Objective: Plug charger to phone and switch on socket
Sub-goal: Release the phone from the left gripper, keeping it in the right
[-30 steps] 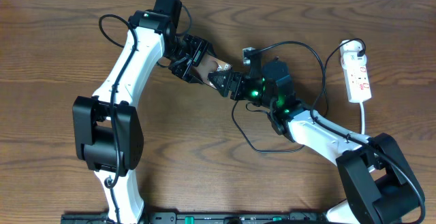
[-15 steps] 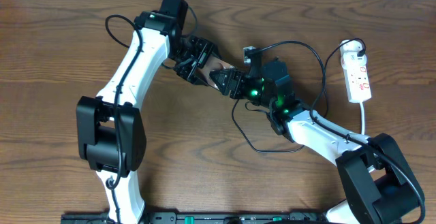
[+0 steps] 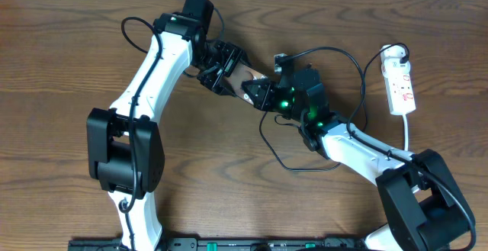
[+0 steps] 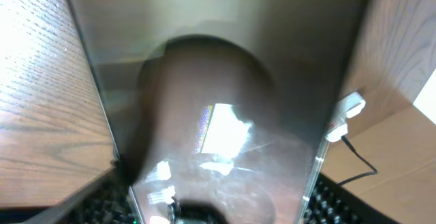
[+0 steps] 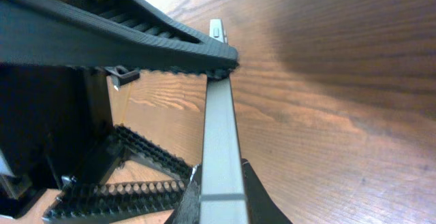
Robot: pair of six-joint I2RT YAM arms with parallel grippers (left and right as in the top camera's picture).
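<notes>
Phone (image 3: 245,74) sits at upper centre of the overhead view, up on edge above the desk (image 3: 61,129), between the two arms. Left fingers (image 4: 102,200) are closed against both long edges of the phone. Right fingers (image 5: 136,30) are closed together, the tips touching the phone's thin edge. The charger (image 3: 332,48) cable arcs toward the socket (image 3: 401,85) at upper right.

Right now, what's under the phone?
Bare wooden table shows below the phone in the right wrist view. From overhead, the phone, left pincer and right pincer cover the spot directly beneath it.
</notes>
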